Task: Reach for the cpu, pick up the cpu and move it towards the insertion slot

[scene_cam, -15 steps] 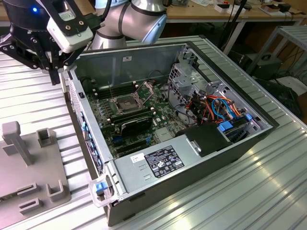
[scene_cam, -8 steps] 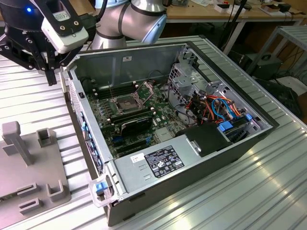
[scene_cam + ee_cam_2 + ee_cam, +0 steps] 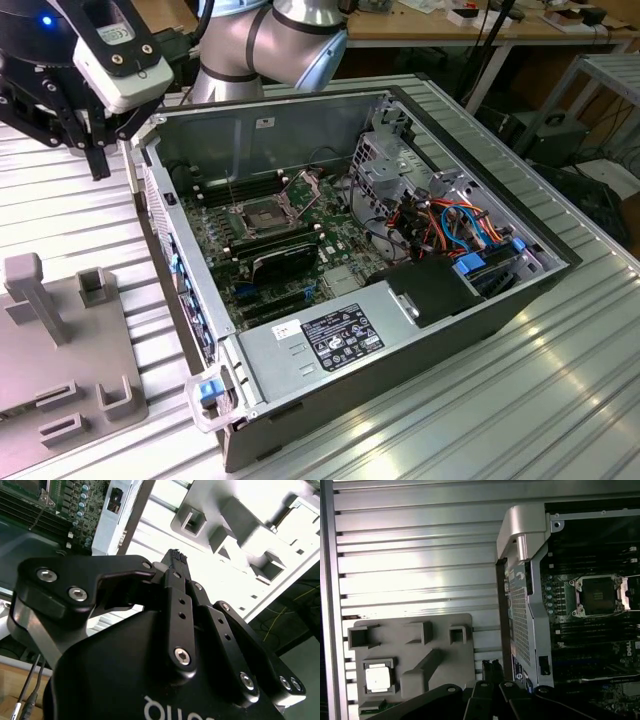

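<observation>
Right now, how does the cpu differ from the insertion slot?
The small pale silvery square cpu lies in a pocket of the grey fixture plate; the metal-framed insertion slot sits on the green motherboard inside the case. The cpu looks bright and solid, the slot dark-centred and larger. Both are square.

— Quick, what place do I log for your run?
— Robotics lab or workshop. You've got an industrial robot arm (image 3: 270, 40) working at a ribbed aluminium table (image 3: 500, 400).
— What else backs it?
— Your open computer case (image 3: 450, 345) lies on its side on that table, with the motherboard (image 3: 300, 250) bare and the insertion slot (image 3: 262, 217) exposed. A grey fixture plate (image 3: 30, 370) with moulded holders sits beside it on the exterior view's left. Behind, you can see wooden workbenches (image 3: 420, 30) with cables (image 3: 495, 40) hanging, a dark equipment box (image 3: 548, 135) underneath, and a metal rack (image 3: 612, 75) on the exterior view's right.
</observation>
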`<state>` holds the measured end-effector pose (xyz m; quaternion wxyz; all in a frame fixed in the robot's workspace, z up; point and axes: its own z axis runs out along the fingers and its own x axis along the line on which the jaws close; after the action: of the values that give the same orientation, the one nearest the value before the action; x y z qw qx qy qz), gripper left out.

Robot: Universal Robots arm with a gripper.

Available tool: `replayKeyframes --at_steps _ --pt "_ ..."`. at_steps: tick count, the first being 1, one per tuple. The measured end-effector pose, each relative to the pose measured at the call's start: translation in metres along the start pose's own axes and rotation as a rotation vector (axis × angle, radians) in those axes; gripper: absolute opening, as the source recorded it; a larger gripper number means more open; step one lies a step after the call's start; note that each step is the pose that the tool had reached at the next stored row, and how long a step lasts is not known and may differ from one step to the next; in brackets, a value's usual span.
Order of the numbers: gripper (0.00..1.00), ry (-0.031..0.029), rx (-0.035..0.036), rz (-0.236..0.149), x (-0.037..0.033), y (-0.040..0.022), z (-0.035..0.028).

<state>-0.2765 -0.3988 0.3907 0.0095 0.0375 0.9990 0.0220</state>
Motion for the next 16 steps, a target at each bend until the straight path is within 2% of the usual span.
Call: replayKeyframes --at_steps 16 --pt "0.11 0.0005 0.0000 0.000 0.0110 -0.0008 0.0001"
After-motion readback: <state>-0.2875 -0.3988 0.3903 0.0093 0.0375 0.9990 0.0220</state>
